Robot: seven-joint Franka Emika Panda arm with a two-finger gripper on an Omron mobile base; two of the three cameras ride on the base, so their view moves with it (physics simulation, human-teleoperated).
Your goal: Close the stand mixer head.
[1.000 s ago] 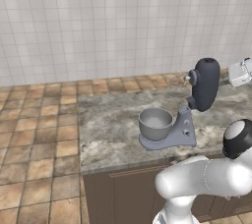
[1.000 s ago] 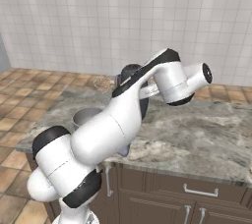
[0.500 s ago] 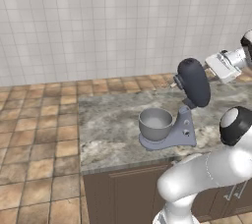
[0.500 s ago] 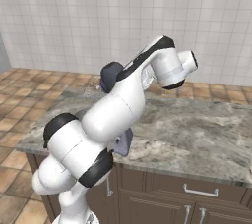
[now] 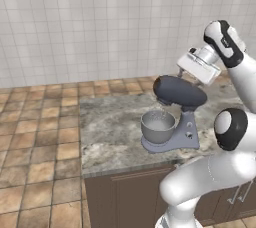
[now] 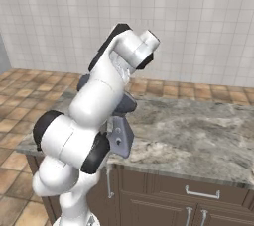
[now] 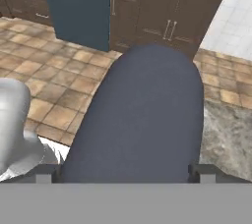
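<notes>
Mixer head (image 5: 180, 92) lies nearly level over the bowl (image 5: 158, 126), its long axis running left to right in the left base view, the rounded nose toward the left and slightly higher than the back end, which sits on the lavender neck (image 5: 187, 124). The whole mixer stands on the marble worktop (image 5: 107, 132) near its front edge, above brown cabinets. From the hand view the head (image 7: 142, 120) stretches away lengthwise from the camera, dark and rounded, with the two fingertips (image 7: 204, 171) set wide at either side of its near end; whether they touch it I cannot tell. The gripper (image 5: 186, 74) sits just behind and above the back of the head, the white arm bent down to it from the right. In the right base view the arm hides most of the mixer; only part of the neck (image 6: 121, 138) and a bit of the head (image 6: 128, 103) peek out.
</notes>
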